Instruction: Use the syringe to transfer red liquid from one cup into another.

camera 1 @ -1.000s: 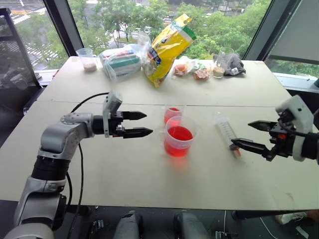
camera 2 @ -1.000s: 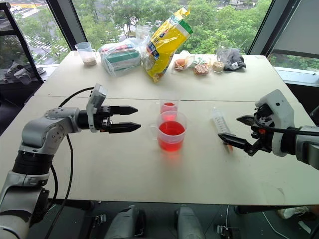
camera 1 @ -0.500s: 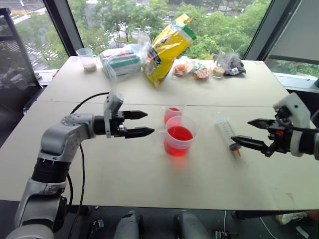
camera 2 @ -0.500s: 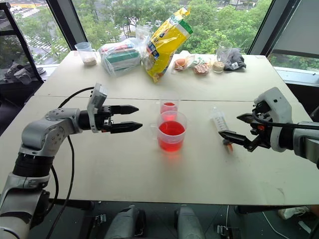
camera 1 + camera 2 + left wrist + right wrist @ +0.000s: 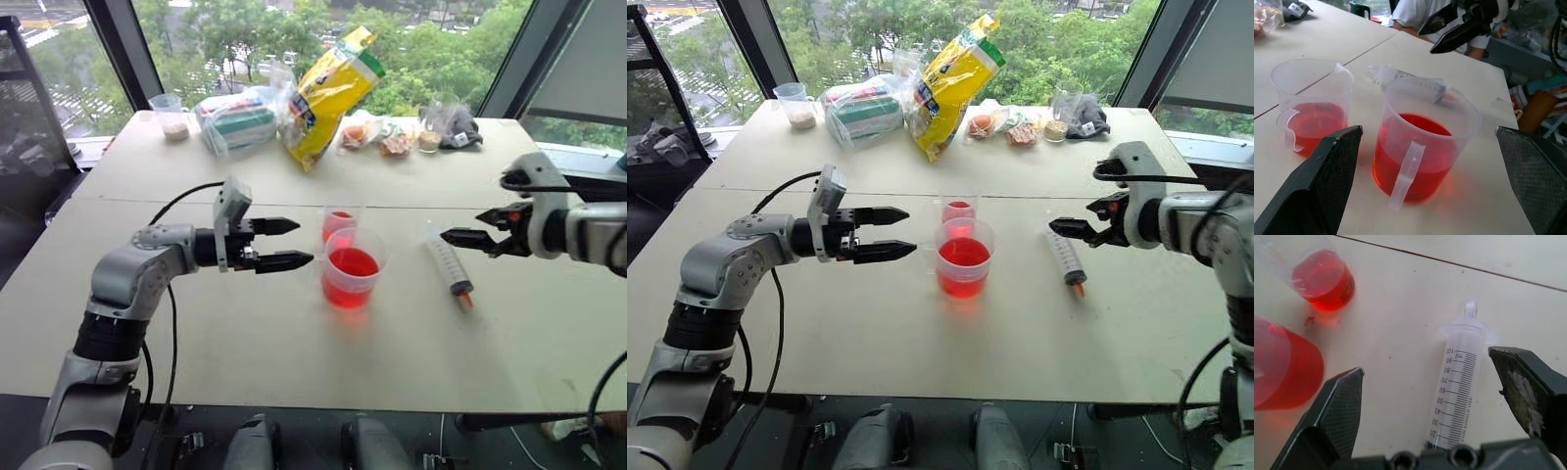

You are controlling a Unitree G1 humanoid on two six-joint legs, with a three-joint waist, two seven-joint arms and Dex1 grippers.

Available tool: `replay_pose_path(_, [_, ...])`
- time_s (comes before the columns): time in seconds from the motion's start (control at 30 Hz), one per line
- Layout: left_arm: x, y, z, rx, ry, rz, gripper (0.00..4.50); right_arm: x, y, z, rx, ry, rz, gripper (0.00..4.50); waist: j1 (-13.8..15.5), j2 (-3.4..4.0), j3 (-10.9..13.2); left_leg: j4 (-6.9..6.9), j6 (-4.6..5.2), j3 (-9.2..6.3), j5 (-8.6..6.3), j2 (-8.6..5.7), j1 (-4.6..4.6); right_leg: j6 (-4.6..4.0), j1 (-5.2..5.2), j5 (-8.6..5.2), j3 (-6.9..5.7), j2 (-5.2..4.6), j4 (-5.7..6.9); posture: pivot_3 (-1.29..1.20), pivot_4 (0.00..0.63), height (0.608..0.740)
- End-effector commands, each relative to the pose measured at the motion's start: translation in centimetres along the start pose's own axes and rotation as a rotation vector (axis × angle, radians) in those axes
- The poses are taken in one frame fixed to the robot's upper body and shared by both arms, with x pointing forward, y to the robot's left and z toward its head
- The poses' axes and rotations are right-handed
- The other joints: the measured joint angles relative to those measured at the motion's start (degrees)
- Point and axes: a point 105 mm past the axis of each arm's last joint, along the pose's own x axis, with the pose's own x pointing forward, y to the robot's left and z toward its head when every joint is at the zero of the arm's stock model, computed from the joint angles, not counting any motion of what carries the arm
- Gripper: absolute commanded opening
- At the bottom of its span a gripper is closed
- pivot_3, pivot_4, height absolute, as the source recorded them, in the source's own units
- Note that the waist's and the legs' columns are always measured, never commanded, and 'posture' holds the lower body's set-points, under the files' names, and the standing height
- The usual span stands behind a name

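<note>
The syringe (image 5: 449,262) lies flat on the table right of the cups, its orange-red tip towards me. My right gripper (image 5: 460,227) hovers open over the syringe's far, plunger end, and its fingers (image 5: 1337,411) straddle the barrel (image 5: 1459,396) without touching it. The large handled cup (image 5: 351,269) holds red liquid (image 5: 1415,147). Just behind it stands the small cup (image 5: 340,223), also with red liquid in it. My left gripper (image 5: 299,244) is open and level, pointing at the cups from their left and a short way off them.
Along the far edge of the table are a yellow bag (image 5: 328,93), clear bags (image 5: 240,117), a cup of beige grains (image 5: 174,117), snacks and a dark cloth (image 5: 456,125). A person in a white shirt (image 5: 1420,12) sits beyond the table.
My right gripper has swung forward and to the left, from beside the syringe's tip to above its far end. The left gripper has stayed nearly still.
</note>
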Motion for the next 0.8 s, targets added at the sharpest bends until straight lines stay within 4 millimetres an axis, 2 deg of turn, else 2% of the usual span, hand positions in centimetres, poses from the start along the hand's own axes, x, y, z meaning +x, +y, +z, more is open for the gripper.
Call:
replay_pose_path(0.03, [0.8,-0.5,0.8,0.045,-0.013,-0.038,4.5,1.8,-1.8,-0.9,0.045,0.104,-0.06,4.46,0.08,0.0,0.0,0.0,0.0,0.04,0.0,0.0,0.0,0.0,0.0,0.0,0.0,-0.01,-0.01,0.0,0.15,0.74])
replay_pose_path(0.17, [0.8,-0.6,0.9,0.04,-0.036,-0.024,4.5,3.9,-2.9,-1.5,0.06,0.167,-0.079,4.46,0.01,0.0,0.0,0.0,0.04,0.08,-0.02,-0.02,-0.07,0.03,-0.03,0.01,0.0,-0.03,-0.05,0.0,0.15,0.74])
replay_pose_path(0.37, [0.4,-1.1,0.2,0.024,-0.04,0.008,4.5,6.2,-3.1,-1.2,0.057,0.202,-0.066,4.46,-0.37,0.01,0.0,-0.02,0.03,0.08,-0.02,0.01,-0.01,0.04,-0.05,0.02,0.0,0.02,0.0,0.0,0.15,0.74])
replay_pose_path(0.67, [-0.4,-1.3,0.4,0.028,-0.047,0.046,4.5,8.2,-1.8,-2.5,0.011,0.296,-0.011,4.46,-0.09,0.01,0.0,0.02,0.03,0.09,-0.02,-0.01,-0.03,0.05,-0.01,0.02,-0.01,-0.04,0.02,0.0,0.15,0.74])
replay_pose_path(0.73, [-0.6,-1.3,0.4,0.027,-0.046,0.051,4.5,8.4,-1.3,-3.0,0.011,0.313,0.006,3.94,-0.1,0.01,0.0,0.01,0.03,0.08,-0.02,-0.01,-0.02,0.05,-0.01,0.02,-0.01,-0.03,0.03,0.0,0.15,0.74])
replay_pose_path(0.8, [-0.6,-1.3,0.4,0.028,-0.045,0.056,4.5,8.5,-0.8,-3.2,0.023,0.323,0.021,3.11,-0.1,0.01,0.0,0.01,0.03,0.05,-0.02,0.0,-0.01,0.05,-0.01,0.02,-0.03,-0.01,0.05,0.0,0.15,0.74])
